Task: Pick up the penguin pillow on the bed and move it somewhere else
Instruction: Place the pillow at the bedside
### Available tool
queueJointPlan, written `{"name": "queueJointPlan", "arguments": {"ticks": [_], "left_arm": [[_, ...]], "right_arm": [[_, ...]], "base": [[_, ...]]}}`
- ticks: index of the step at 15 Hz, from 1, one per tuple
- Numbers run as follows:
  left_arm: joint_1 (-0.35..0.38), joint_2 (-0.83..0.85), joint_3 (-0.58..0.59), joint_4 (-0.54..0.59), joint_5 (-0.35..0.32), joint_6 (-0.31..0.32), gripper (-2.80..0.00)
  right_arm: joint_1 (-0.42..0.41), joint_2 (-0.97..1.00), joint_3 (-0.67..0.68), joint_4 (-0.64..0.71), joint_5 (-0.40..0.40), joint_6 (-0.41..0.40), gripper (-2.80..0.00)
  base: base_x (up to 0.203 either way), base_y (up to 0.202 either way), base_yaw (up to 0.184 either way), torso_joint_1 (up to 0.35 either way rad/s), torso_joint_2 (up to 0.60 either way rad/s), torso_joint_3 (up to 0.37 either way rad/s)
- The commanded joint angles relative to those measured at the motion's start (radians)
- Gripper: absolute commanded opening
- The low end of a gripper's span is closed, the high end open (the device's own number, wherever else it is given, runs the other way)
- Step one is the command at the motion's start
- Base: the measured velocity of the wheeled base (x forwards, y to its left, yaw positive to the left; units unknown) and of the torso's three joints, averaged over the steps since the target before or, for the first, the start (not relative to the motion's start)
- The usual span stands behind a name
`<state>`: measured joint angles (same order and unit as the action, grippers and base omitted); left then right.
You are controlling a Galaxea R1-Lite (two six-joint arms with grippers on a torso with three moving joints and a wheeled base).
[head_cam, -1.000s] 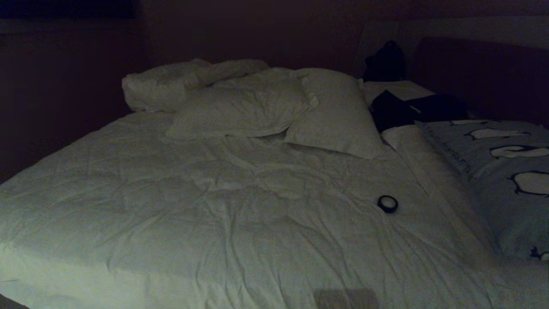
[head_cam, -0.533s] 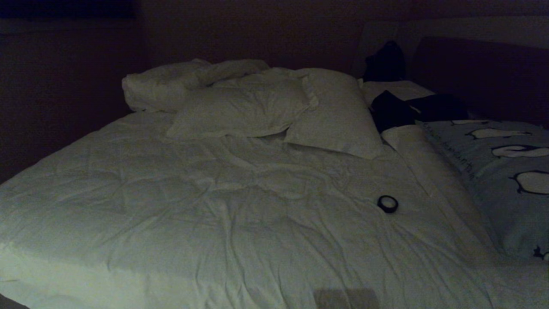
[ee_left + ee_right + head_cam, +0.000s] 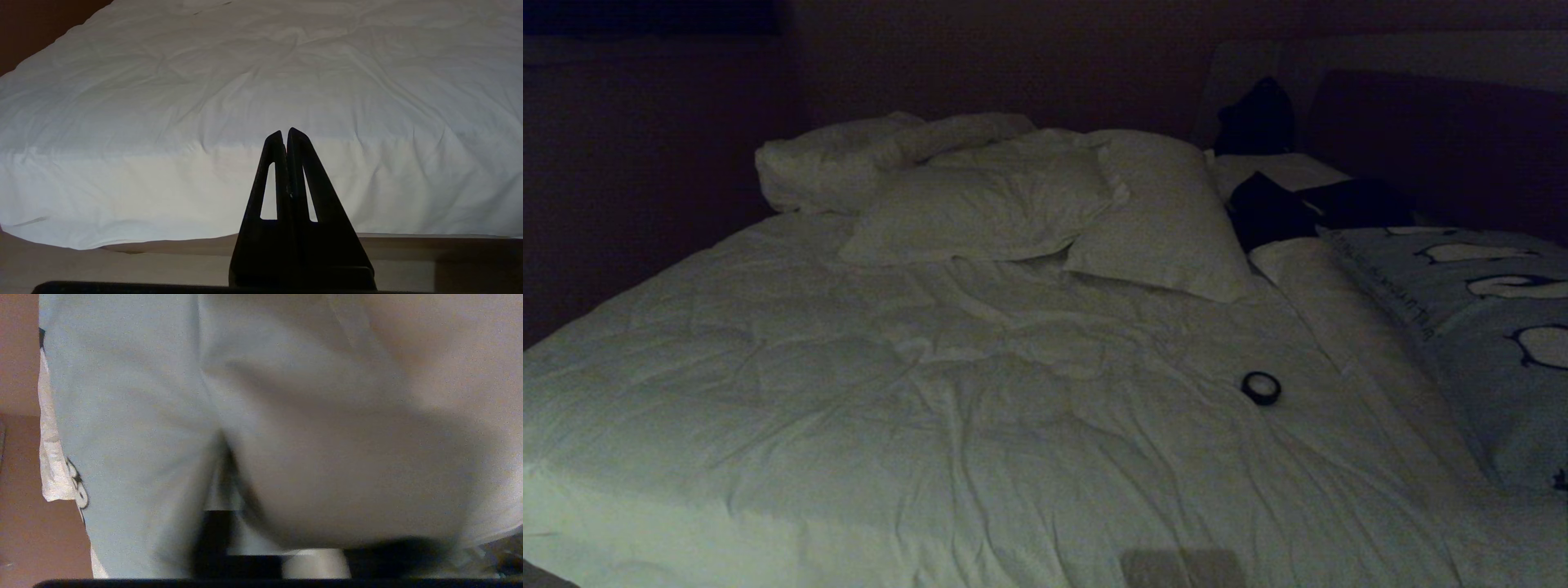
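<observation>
The bed [image 3: 931, 408] fills the head view under its rumpled white quilted duvet. A small black ring [image 3: 1260, 388], apparently a roll of tape, lies on the duvet and serves as the landmark here.

The penguin pillow [image 3: 1486, 343] lies to the right of the ring, near it but not touching. It sits on the bed's right side and runs out of the head view's right edge. Its lettered edge faces the ring, and its black-and-white penguins lie in a row farther right.

Beyond the ring and to its left, toward the far wall, two plain white pillows [image 3: 1013, 204] overlap, with a rolled bundle of white bedding [image 3: 849, 159] farther left of them. Beyond the ring and slightly right lie some dark items [image 3: 1307, 208]; what they are cannot be told.

Neither arm shows in the head view. In the right wrist view the right gripper [image 3: 245, 543] is pressed into the penguin pillow [image 3: 135, 416]. The blue-grey cloth puckers into a crease that runs down onto one dark finger [image 3: 210, 543] and buries the tips. The gripper reads as clenched on the pillow's fabric.

The left gripper [image 3: 286, 134] hangs off the bed, on the ring's near side, in front of the duvet's draped edge [image 3: 245, 81]. Its two black fingers are pressed together on nothing.
</observation>
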<state>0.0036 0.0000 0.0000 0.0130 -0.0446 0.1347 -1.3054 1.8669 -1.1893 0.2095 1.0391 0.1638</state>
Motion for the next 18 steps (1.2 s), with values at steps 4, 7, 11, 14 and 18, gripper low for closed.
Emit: {"name": "queueJointPlan", "arguments": {"ticks": [4, 7, 11, 14, 18], "left_arm": [[0.001, -0.002, 0.002, -0.001, 0.000, 0.000, -2.80], [0.001, -0.002, 0.002, 0.000, -0.001, 0.000, -2.80], [0.001, -0.002, 0.002, 0.001, 0.000, 0.000, -2.80], [0.001, -0.002, 0.002, 0.001, 0.000, 0.000, -2.80], [0.001, -0.002, 0.002, 0.001, 0.000, 0.000, -2.80]], "right_arm": [[0.000, 0.010, -0.144, 0.013, 0.004, 0.162, -2.80], [0.000, 0.008, -0.217, 0.014, 0.001, 0.236, -2.80], [0.000, 0.027, -0.209, 0.013, -0.005, 0.235, -2.80], [0.000, 0.064, -0.207, 0.013, -0.019, 0.231, -2.80], [0.002, 0.074, -0.213, 0.010, -0.041, 0.217, -2.80]], "base": [[0.000, 0.000, 0.000, 0.000, 0.00, 0.000], [0.000, 0.000, 0.000, 0.000, 0.00, 0.000], [0.000, 0.000, 0.000, 0.000, 0.00, 0.000], [0.000, 0.000, 0.000, 0.000, 0.00, 0.000], [0.000, 0.000, 0.000, 0.000, 0.00, 0.000]]}}
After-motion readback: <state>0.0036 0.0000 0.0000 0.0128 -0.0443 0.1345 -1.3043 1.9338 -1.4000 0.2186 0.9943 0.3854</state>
